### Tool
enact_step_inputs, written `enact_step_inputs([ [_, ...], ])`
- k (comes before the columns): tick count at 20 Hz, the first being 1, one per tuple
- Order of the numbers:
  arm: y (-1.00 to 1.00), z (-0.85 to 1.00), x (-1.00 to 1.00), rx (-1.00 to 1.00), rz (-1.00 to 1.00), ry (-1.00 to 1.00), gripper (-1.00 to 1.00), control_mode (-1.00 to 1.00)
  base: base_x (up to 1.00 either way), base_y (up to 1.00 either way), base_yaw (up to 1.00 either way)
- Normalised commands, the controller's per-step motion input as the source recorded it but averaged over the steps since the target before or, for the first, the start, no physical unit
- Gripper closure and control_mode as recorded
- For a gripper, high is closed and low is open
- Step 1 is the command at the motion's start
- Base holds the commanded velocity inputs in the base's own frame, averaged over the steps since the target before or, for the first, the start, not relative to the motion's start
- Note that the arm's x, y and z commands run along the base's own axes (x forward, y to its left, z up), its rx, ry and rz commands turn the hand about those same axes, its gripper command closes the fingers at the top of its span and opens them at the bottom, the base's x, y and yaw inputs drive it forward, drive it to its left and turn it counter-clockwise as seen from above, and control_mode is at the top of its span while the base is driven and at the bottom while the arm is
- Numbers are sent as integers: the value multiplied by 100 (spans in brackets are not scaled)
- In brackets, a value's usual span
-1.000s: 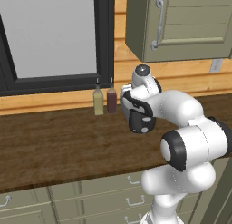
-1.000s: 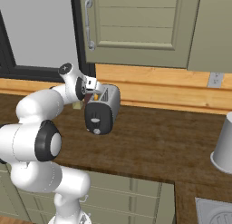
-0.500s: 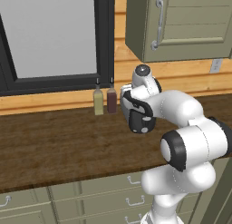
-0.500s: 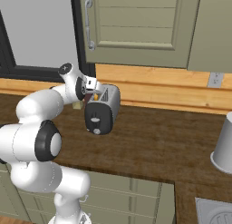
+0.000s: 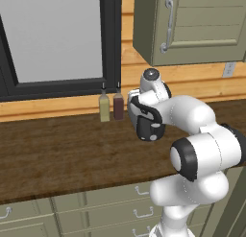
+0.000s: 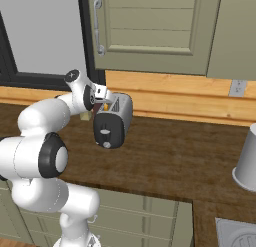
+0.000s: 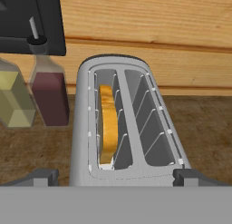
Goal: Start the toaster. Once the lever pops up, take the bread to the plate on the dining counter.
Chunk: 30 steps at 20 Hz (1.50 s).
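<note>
The silver toaster (image 7: 122, 128) stands on the dark wood worktop against the plank wall. Its black end panel (image 6: 107, 131), with a round knob (image 6: 105, 144), faces me; the lever is too small to make out. A tan-yellow slice of bread (image 7: 107, 128) stands on edge in the left slot, and the right slot is empty. My gripper (image 7: 118, 177) hangs open just above the toaster's top, with one fingertip (image 7: 45, 175) on each side of it, touching nothing. From the base views, the hand (image 6: 100, 97) sits over the toaster's (image 5: 146, 120) near end. The plate and the dining counter are out of view.
Two slim bottles, one yellowish (image 5: 104, 109) and one dark red (image 5: 118, 106), stand just left of the toaster by the black window frame (image 5: 110, 39). A wall cabinet (image 6: 150, 26) hangs overhead. A grey cylinder (image 6: 247, 158) stands far right, near a sink drain (image 6: 240, 236).
</note>
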Motion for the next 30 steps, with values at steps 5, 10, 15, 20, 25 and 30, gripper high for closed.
enact_step_inputs([
  [5, 0, 0, 0, 0, 0, 0, -100, -100, 0, 0, 0],
  [10, 0, 0, 4, 0, 0, 0, -100, -100, 0, 0, 0],
  [15, -2, -3, 5, 0, 0, -3, -100, -100, 0, 0, 0],
  [20, 0, -2, 17, 0, 0, -2, -100, -100, 0, 0, 0],
  [25, 0, 0, 3, 0, 0, -10, -100, -100, 0, 0, 0],
  [30, -1, 0, 2, 0, 0, -8, -100, -100, 0, 0, 0],
])
